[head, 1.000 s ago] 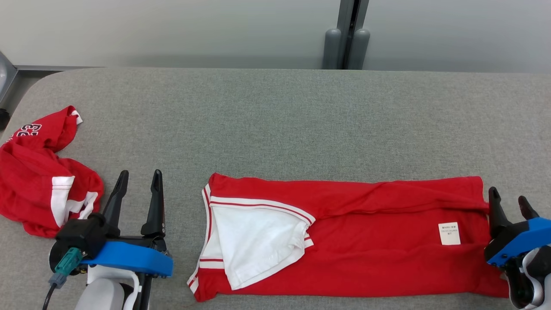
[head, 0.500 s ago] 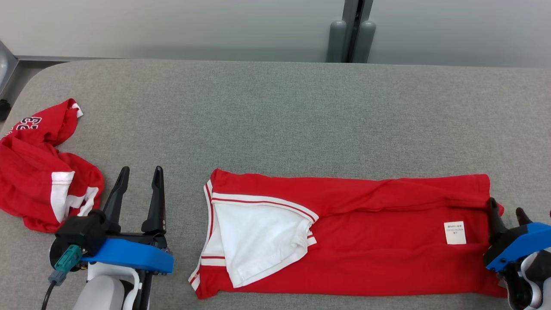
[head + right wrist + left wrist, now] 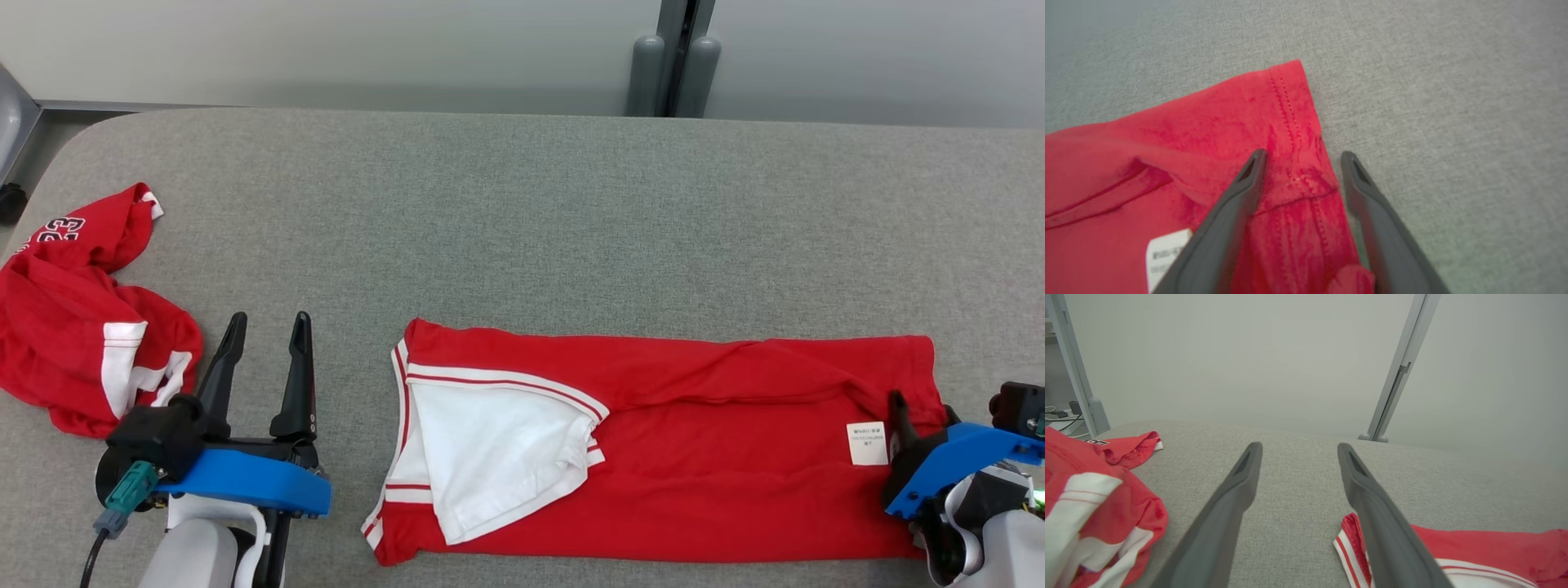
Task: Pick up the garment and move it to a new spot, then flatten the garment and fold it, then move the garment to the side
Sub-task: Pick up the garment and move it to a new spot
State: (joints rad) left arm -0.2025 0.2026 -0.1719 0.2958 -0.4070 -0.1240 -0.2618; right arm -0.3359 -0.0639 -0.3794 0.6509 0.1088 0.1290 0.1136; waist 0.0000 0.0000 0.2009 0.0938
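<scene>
Right end effector (image 3: 918, 408) is sitting spread wide, pinching nothing. It's straddling the right hem of the garment (image 3: 694, 457). In the right wrist view the end effector (image 3: 1303, 154) is showing one finger over red cloth (image 3: 1188, 143) and the other over bare bench (image 3: 522, 212) just beside the hem.

A second ago it was standing just off that edge. It's been moving inward and rolling its wrist, so its tips are now sitting beside the white label (image 3: 867, 443). Head camera is drifting too, so I'm not treating the garment's small shift in frame as real movement.

Left end effector (image 3: 269, 320) is also spread and holding nothing. It's staying parked above the bench between the garment's striped end and the crumpled red jersey (image 3: 73, 351) at far left. No change there.

Garment is lying flat along the near side of the bench, folded lengthwise into a long strip, with a white panel (image 3: 490, 449) showing at its left end.

My read: flatten and first fold are looking done, and the right arm is lining up to take the hem for the crosswise fold. No grip yet. Risk: the hem is bunching between the fingers, so it may be catching only the top layer.
</scene>
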